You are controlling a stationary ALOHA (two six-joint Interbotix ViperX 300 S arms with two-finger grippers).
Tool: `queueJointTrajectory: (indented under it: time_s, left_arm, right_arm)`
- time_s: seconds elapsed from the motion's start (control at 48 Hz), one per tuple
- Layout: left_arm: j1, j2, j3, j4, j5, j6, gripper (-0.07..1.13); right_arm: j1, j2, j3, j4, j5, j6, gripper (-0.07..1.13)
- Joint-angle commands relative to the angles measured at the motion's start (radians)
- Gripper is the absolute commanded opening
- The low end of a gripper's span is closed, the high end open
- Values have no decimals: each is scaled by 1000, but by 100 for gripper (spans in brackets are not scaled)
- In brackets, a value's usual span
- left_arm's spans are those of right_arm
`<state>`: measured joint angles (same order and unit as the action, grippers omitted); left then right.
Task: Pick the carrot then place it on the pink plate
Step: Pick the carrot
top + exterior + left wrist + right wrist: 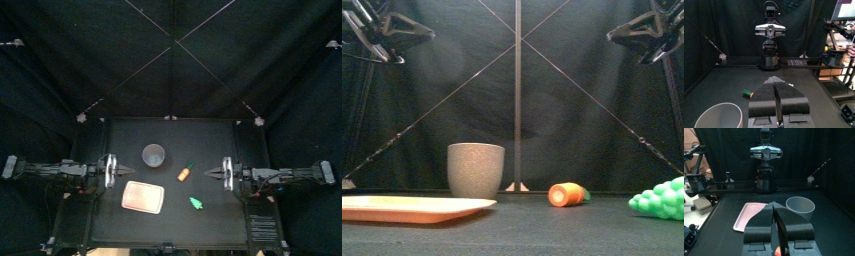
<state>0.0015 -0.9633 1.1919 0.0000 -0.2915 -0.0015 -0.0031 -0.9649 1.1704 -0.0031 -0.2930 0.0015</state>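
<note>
Black bench (214, 135), curtains behind. Carrot (186, 172) lies loose at centre; pink plate (143, 196) at its 7 o'clock, apart. Left claw (777, 83) at 9, right claw (775, 206) at 3, both pressed together, empty. Likely parked clear; pick not begun.

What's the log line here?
phase: pre-grasp | left gripper: shut, at left side | right gripper: shut, at right side | carrot: ungrasped, off pink plate

Orange carrot (186, 173) lies on its side, apart from the flat pink plate (143, 197).
</note>
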Motion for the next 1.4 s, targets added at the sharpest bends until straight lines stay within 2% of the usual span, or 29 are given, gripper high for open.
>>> queueJointTrajectory:
  time_s: [0.021, 0.083, 0.271, 0.438, 0.542, 0.625, 0.708, 0.729, 0.771, 0.896, 0.958, 1.0, 1.125, 1.396]
  left_arm:
    - [28, -6, -31, 2, -12, 3, -1]
    - [32, -9, -35, 2, -12, 3, -6]
    - [37, -11, -41, 12, -12, 5, -4]
    - [37, -11, -38, 31, -11, 5, -3]
    - [37, -11, -38, 51, -11, 5, -3]
    - [37, -11, -37, 64, -11, 3, -3]
    - [37, -11, -37, 67, -11, 3, -3]
    - [37, -11, -35, 67, -11, 3, -3]
    - [37, -11, -34, 67, -11, 3, -3]
    - [37, -11, -29, 67, -11, 3, -3]
    - [37, -11, -28, 66, -11, 3, -3]
    - [37, -11, -26, 67, -11, 3, -3]
    - [38, -11, -23, 67, -11, 5, -3]
    - [40, -11, -21, 67, -6, 5, -3]
  right_arm:
    - [-5, 37, 5, 6, 0, 3, 0]
    - [-20, 72, 2, 11, 0, 11, 1]
    - [-23, 267, -92, -18, 63, 20, 3]
    - [-11, 468, -209, -155, 236, 21, 6]
    - [3, 566, -267, -233, 336, 26, 14]
    - [-3, 626, -308, -259, 423, 26, 27]
    - [-17, 664, -339, -258, 492, 25, 46]
    - [-23, 675, -347, -256, 509, 26, 53]
    - [-31, 684, -353, -255, 517, 26, 61]
    - [-60, 715, -365, -236, 518, 20, 96]
    - [-69, 724, -368, -229, 511, 21, 107]
    - [-74, 730, -370, -222, 502, 21, 108]
    - [-94, 755, -370, -204, 459, 20, 102]
    - [-126, 874, -397, -202, 402, 20, 102]
